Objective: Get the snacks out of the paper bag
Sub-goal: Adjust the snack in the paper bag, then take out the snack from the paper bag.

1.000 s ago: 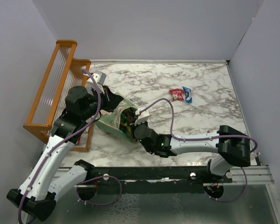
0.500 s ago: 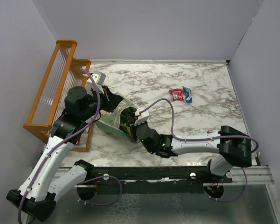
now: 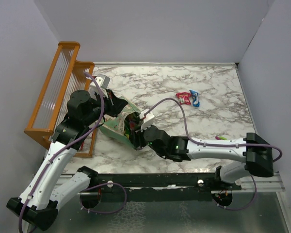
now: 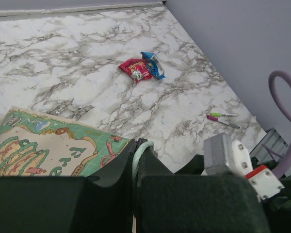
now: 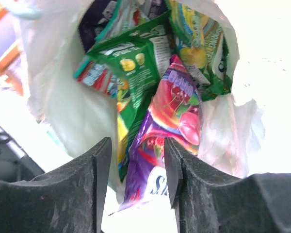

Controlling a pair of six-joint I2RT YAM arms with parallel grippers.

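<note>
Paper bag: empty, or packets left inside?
Not empty. Right wrist view shows a purple packet and a green packet inside the paper bag.

The fingers [image 5: 63,199] of the right gripper [image 5: 136,155] are matt black plastic, faintly grainy. Between them the purple packet [image 5: 169,121] and the green packet [image 5: 136,58] are glossy, crinkled foil film. Around them the paper bag [image 5: 63,107] is thin, matt and creased (white within). Beyond the left gripper [image 4: 136,155] the tabletop [image 4: 87,63] looks smooth and marble-patterned.
</note>
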